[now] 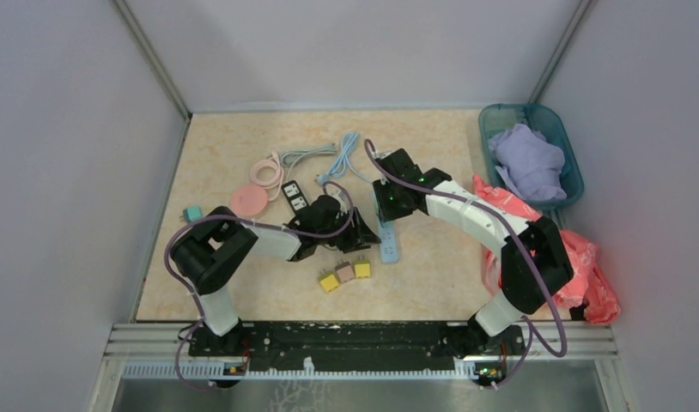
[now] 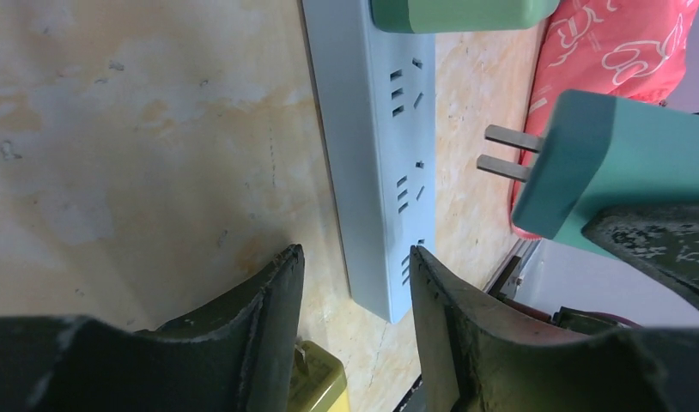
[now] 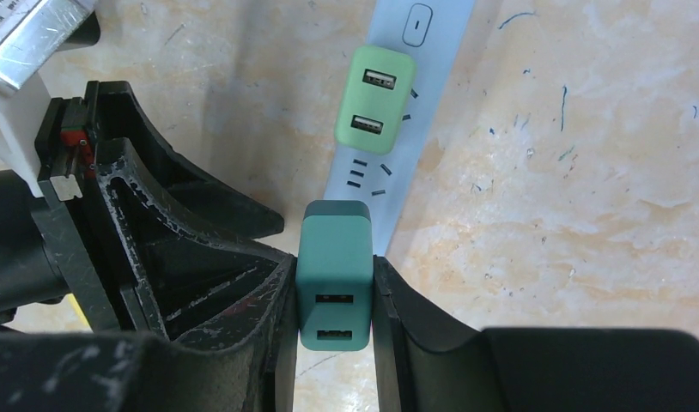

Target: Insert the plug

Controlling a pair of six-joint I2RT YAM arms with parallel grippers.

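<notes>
- The left gripper (image 2: 355,275) is low on the table, its jaws partly apart on either side of the near end of the power strip (image 2: 372,154). One finger (image 2: 432,292) is right at the strip's edge. The other finger (image 2: 277,283) shows a gap, so the strip is straddled rather than clamped.
- The strip is a long, pale, stiff plastic bar. It looks light enough to skate on the smooth tabletop (image 2: 140,146) when pushed, so bracing its end probably matters.
- A green adapter (image 3: 376,99) already sits in the strip near its switch. The free sockets (image 3: 367,172) lie just below it.
- The teal plug (image 3: 333,232), the task's piece, hangs above the strip and close to those sockets. The right gripper (image 3: 333,262) is closed on its two flat sides.
- The plug seems small, light and rigid, with a slick shell that could twist between the pads. The best hold is probably on the broad flat faces toward the back, well away from the prongs (image 2: 509,150).
- Those two thin metal blades are bare and point at the strip. They would likely bend or jam if pressed in crooked.
</notes>
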